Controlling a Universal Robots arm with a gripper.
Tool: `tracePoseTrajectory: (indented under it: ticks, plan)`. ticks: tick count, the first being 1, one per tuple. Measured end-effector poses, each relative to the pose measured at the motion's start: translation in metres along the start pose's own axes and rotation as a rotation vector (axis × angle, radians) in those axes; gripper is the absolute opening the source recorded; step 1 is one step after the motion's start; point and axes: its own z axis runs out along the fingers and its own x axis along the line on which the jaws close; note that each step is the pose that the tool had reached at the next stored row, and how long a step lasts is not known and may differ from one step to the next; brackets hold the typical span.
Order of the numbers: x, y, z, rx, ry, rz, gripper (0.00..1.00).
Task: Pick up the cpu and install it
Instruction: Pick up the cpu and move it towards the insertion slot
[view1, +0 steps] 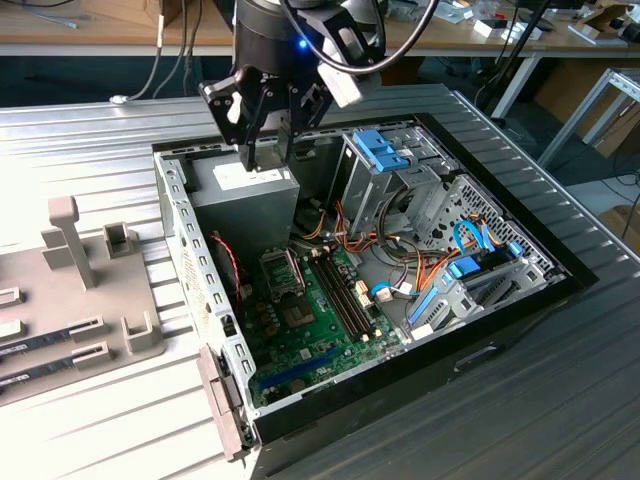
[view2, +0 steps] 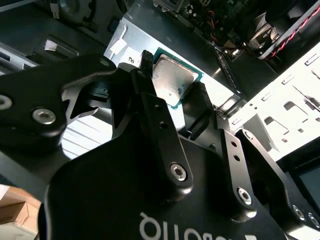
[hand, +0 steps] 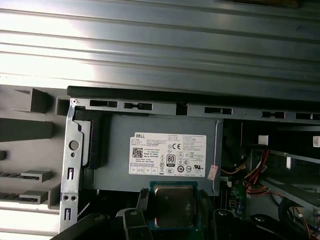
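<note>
Pincer (view1: 266, 158) hangs over the grey power-supply box (hand: 107, 150), drawn narrow and clamped on the cpu (hand: 173, 204), its fingers (view2: 145, 65) at two opposite edges. The chip lies flat, metal top up, over the box's edge nearest the green board (view1: 310, 335). The socket (view1: 283, 272) sits just past that edge, lower down. A white printed label (hand: 167, 155) lies on the box beside the chip.
</note>
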Motion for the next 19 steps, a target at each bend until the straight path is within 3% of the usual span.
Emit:
tracePoseTrajectory:
  ticks: [7,19]
  plan:
    - [-0.0118,-0.0014,0.0024,0.0000,-0.0001,0.000,0.47]
    - [-0.0199,-0.0099,0.0044,0.0000,0.0000,0.000,0.47]
